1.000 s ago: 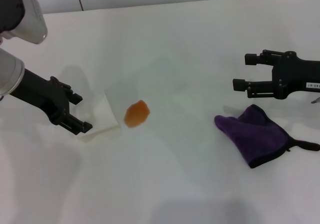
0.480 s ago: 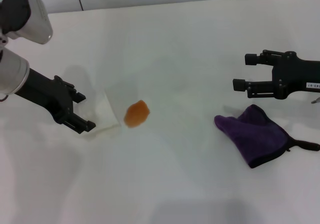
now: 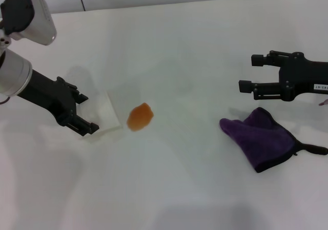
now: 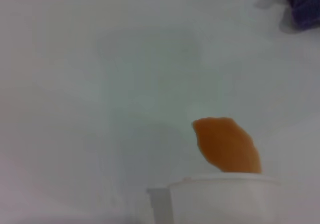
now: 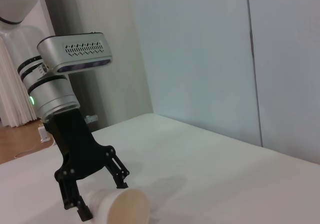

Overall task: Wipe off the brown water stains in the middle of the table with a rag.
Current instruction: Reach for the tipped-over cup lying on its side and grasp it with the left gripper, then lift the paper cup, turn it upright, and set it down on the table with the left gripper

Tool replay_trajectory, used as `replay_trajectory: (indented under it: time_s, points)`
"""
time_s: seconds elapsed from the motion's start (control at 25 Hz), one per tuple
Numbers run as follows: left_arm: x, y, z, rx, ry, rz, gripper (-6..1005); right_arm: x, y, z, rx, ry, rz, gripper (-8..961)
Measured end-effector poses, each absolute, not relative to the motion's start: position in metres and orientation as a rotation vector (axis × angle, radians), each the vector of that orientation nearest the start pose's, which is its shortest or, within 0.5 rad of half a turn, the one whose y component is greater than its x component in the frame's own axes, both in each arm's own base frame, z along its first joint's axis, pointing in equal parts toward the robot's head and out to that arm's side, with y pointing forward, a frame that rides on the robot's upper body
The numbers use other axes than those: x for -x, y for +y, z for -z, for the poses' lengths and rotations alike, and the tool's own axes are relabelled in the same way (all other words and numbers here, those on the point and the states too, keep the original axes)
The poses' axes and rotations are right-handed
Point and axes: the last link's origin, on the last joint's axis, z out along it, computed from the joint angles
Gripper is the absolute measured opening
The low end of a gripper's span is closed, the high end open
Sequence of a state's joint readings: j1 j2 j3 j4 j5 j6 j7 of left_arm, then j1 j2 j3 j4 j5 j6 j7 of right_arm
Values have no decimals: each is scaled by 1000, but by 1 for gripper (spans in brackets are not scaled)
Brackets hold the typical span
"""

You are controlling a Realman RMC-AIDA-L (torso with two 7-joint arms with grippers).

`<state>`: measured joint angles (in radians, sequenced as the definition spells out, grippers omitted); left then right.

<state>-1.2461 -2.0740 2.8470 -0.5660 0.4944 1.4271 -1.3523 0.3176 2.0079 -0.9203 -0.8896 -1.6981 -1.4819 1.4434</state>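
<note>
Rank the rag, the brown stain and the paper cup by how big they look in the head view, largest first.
1. The rag, clearly the largest.
2. The paper cup, lying on its side at the left hand; partly hidden by that hand, so its rank is less sure.
3. The brown stain, smallest.

A white paper cup [image 3: 104,113] lies on its side, with pale wall panels [image 5: 200,54] behind.

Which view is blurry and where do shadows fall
Left wrist view: soft, the brown water stains and cup rim fuzzy. Head view: crisp, faint shadows on the table beside the rag. Right wrist view: sharp, the left gripper at the cup.
</note>
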Motion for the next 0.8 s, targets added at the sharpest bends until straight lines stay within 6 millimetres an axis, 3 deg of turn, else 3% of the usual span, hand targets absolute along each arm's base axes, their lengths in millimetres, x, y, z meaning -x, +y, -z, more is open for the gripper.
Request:
replay_trajectory:
  time_s: [0.8]
  points:
    - [212, 409, 15, 2971, -378, -463, 705, -280, 319, -53, 2557, 551, -685, 860]
